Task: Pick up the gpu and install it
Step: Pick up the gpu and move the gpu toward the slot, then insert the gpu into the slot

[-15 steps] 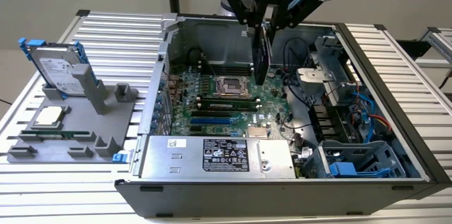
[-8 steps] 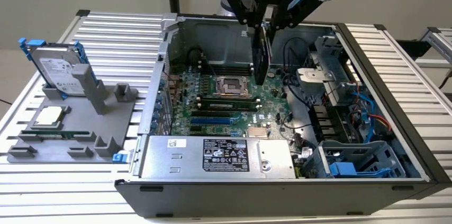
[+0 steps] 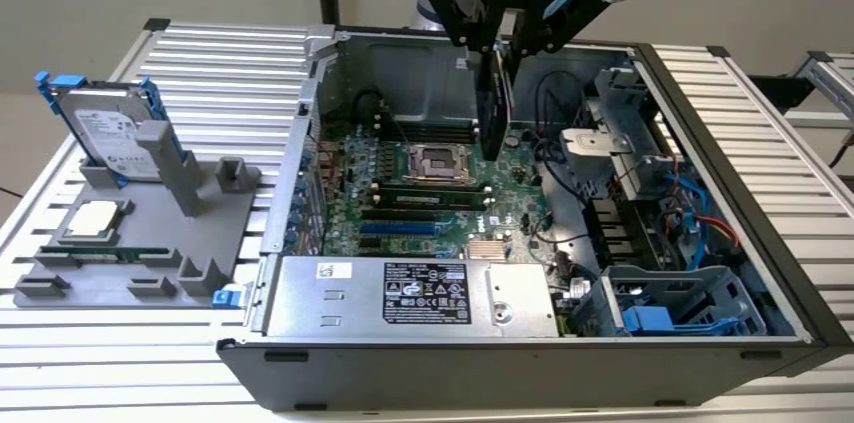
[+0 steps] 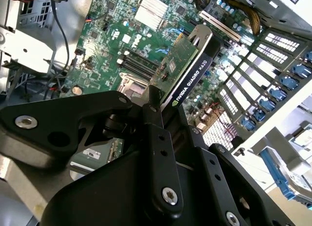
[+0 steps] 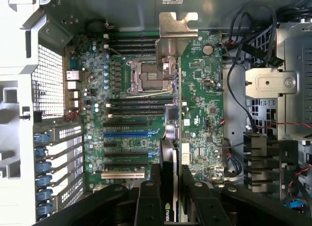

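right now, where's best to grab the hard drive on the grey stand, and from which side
Grip the hard drive by its upper end, pinching across its two flat faces, coming down from above. It stands on edge, slightly tilted, in the grey stand; the lower end is seated and a grey post stands before it, while the top is free.

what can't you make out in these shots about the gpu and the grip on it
- Which slot the gpu hangs over: exterior view, the card overlaps the motherboard with no depth cue.
- Where the gripper meets the card: second wrist view, its own black links cover the contact.
- The gripper's upper body: cut off by the exterior view's top edge.
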`<state>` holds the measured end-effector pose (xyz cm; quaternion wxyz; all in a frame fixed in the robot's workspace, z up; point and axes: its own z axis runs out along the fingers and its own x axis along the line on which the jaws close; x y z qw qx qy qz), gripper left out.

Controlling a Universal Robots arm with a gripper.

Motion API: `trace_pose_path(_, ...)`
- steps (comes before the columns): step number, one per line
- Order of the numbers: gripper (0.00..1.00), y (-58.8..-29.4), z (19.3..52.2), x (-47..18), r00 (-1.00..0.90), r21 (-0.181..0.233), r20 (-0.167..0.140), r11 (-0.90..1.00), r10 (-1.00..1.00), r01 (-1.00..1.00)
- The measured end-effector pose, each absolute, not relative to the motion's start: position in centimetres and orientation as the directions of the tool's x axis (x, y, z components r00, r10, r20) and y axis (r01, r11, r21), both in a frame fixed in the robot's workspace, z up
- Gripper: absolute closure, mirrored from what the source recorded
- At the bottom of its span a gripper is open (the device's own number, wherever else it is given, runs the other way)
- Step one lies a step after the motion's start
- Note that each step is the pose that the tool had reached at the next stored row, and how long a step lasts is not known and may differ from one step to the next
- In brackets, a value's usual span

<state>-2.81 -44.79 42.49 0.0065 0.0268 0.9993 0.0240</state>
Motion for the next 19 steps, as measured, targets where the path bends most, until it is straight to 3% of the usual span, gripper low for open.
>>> trace_pose_path(19,1.0,-44.8,42.49,-2.81,-1.0,0.048,-0.012,0.999,0.001,0.0)
